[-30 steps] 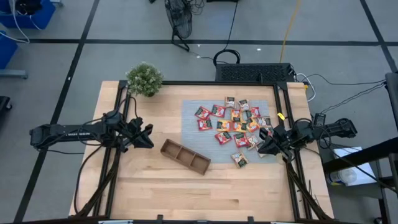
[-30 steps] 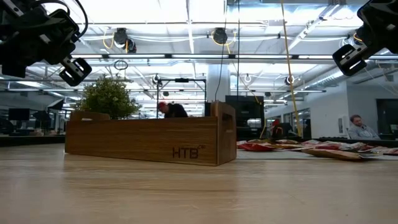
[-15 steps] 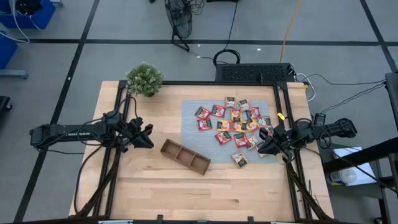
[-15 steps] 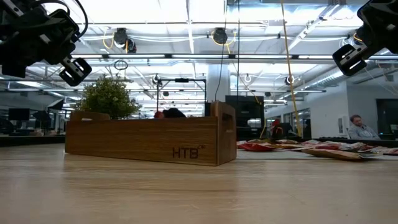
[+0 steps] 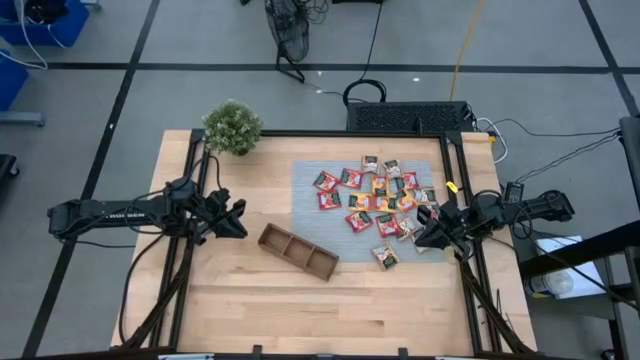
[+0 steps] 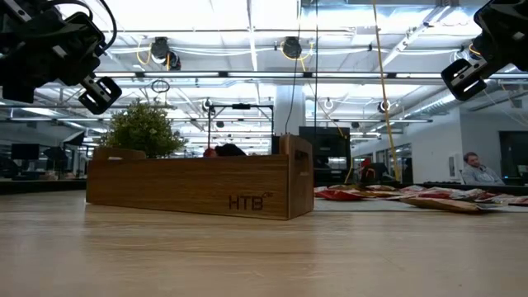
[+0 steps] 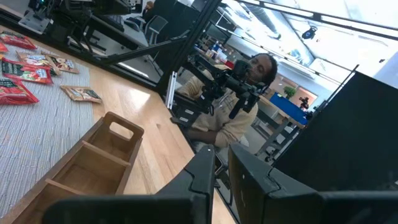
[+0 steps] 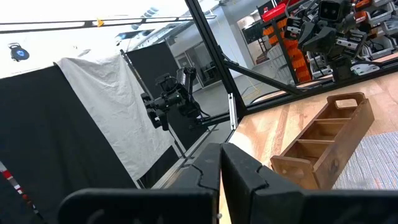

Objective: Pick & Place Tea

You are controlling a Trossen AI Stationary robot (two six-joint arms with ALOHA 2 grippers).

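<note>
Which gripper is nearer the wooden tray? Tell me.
Left. The left gripper hangs just off the wooden tray's near end; the right gripper sits farther off, past the tray's other end, by the tea sachets.

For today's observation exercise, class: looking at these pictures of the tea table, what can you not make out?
- Sachets, high view: labels too small to read.
- Tray compartments, low view: hidden by its own side wall.
- Sachets, low view: seen edge-on, cannot be counted.
- Plant base, low view: hidden behind the tray.

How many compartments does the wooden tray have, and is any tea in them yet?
3, side by side along the wooden tray. All look empty; the tea sachets lie on the grey mat.
</note>
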